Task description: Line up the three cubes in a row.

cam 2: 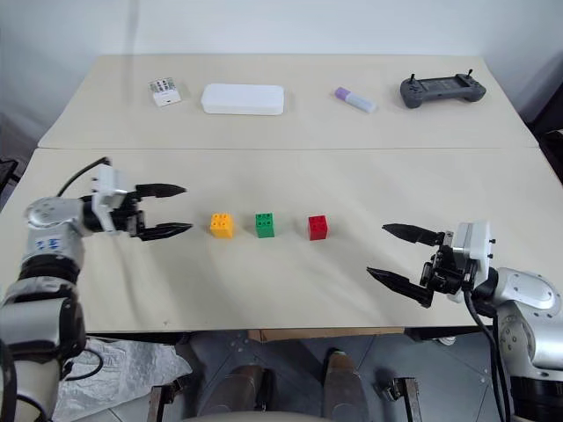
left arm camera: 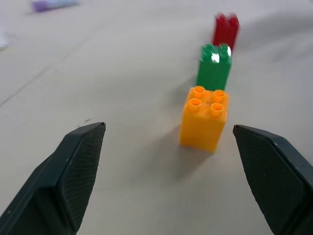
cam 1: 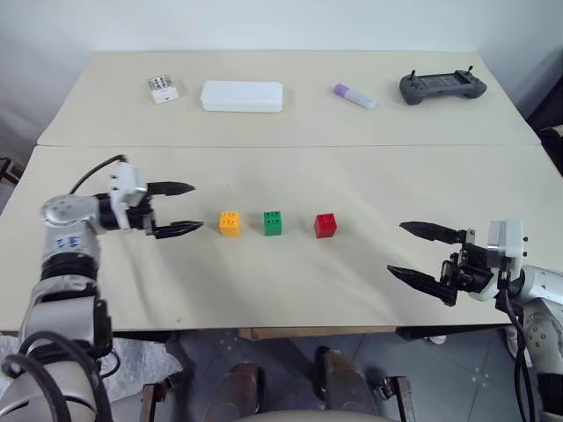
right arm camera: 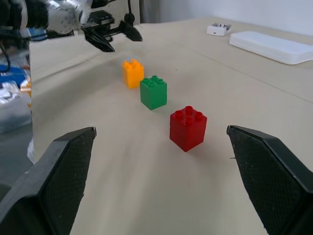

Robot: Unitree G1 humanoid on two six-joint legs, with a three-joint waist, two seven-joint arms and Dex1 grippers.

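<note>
Left gripper [cam 1: 186,207] and right gripper [cam 1: 413,251] both stand with jaws wide apart, holding nothing. Between them, mid-frame, sit three cubes, one each: orange-yellow cube [cam 1: 230,223], green cube [cam 1: 273,222], red cube [cam 1: 325,225], studs up, their row running left to right.

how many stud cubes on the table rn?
3, in a row on the near table: orange-yellow cube nearest the left claw, green cube in the middle, red cube rightmost. None look hidden.
</note>
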